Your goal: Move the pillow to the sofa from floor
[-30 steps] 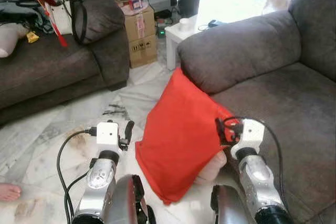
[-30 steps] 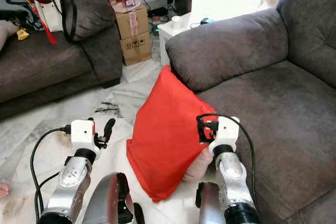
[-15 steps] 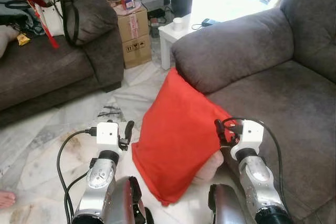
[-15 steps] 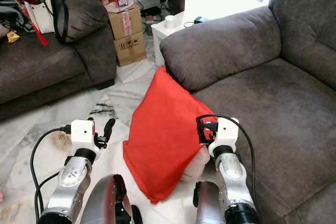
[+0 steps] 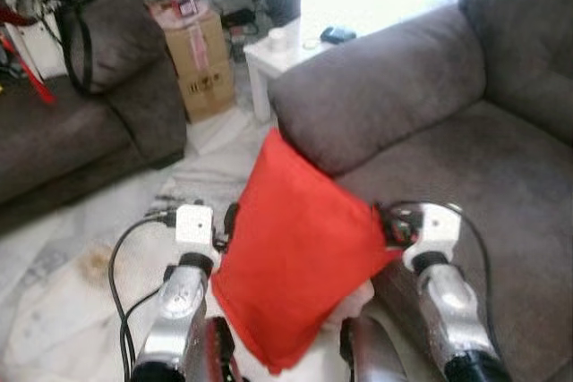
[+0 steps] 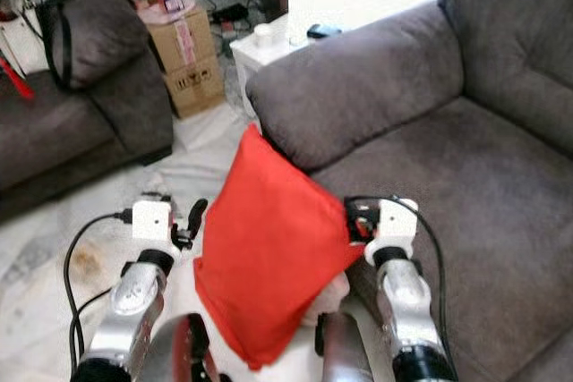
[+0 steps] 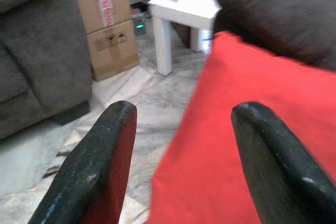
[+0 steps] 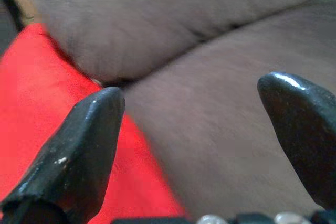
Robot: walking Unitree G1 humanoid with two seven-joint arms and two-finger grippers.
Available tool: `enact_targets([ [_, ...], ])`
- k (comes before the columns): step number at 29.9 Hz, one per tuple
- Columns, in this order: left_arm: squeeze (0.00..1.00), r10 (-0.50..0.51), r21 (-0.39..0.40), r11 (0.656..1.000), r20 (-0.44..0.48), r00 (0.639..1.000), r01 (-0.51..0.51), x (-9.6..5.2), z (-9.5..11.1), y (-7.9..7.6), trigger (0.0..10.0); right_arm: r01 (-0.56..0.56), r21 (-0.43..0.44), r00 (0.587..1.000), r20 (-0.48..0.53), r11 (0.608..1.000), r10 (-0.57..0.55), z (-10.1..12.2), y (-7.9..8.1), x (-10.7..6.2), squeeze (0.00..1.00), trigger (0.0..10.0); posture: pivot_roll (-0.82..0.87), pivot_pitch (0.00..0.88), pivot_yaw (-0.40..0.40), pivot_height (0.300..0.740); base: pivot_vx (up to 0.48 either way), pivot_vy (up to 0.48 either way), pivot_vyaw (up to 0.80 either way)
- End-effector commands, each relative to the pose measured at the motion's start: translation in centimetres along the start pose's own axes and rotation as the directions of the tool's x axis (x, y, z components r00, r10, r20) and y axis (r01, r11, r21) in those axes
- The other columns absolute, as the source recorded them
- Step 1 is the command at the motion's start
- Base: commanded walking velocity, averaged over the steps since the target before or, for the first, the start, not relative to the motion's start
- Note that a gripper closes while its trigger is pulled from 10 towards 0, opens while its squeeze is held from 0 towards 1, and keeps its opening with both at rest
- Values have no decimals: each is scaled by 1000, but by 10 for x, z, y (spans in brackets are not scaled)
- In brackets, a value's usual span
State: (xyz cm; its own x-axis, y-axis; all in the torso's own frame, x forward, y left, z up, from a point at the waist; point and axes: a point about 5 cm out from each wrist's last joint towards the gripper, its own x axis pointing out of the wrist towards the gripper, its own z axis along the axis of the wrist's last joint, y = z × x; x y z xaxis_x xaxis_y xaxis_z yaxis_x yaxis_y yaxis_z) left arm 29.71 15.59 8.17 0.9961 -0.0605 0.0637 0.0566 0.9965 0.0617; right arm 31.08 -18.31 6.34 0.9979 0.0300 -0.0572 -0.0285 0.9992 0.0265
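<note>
Here, red pillow (image 5: 300, 261) leaning between your two open grippers, on floor (image 5: 63, 284), top corner against sofa (image 5: 483, 158) armrest. Left gripper (image 7: 181, 145) and right gripper (image 8: 194, 129) both spread, not yet pressing sides. Likely soft, light, slippery; squeeze mid-sides

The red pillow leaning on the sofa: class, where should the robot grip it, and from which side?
Press the red pillow between both pincers at its side edges, left pincer from the left, right pincer from the right. It stands tilted and broad, too wide for one pincer, and both are open beside it.
</note>
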Motion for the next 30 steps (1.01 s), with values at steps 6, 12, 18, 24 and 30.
enact_targets([
  [6, 0, 8, 6, 1000, -12, 1000, -8, -3, -4, 3, 10000, 0, -2, 1000, -20, 1000, 0, -5, 0, -2, 0, 10000, -86, 116, 53, 561, 0, 0, 0],
  [12, 0, 5, 8, 1000, -11, 1000, -5, -4, -4, 3, 10000, 38, 10, 998, -40, 999, -38, -8, -7, -2, 0, 10000, -85, 117, 53, 561, 0, 0, 0],
  [18, 0, 5, 8, 1000, -12, 1000, -5, -4, -4, 3, 10000, 74, 96, 997, -35, 993, -71, -6, -11, -1, 1000, 10000, -87, 118, 55, 561, 0, 0, 0],
  [24, 0, 2, 6, 1000, -16, 1000, -2, -4, -5, 3, 10000, 12, 169, 999, -51, 986, -4, -7, -19, -1, 1000, 10000, -87, 119, 55, 561, 0, 0, 0],
  [30, 0, 4, 4, 1000, -20, 1000, -4, -6, -6, 4, 10000, -126, 131, 989, -64, 983, 135, -8, -34, -10, 1000, 10000, -89, 120, 56, 561, 0, 0, 0],
])
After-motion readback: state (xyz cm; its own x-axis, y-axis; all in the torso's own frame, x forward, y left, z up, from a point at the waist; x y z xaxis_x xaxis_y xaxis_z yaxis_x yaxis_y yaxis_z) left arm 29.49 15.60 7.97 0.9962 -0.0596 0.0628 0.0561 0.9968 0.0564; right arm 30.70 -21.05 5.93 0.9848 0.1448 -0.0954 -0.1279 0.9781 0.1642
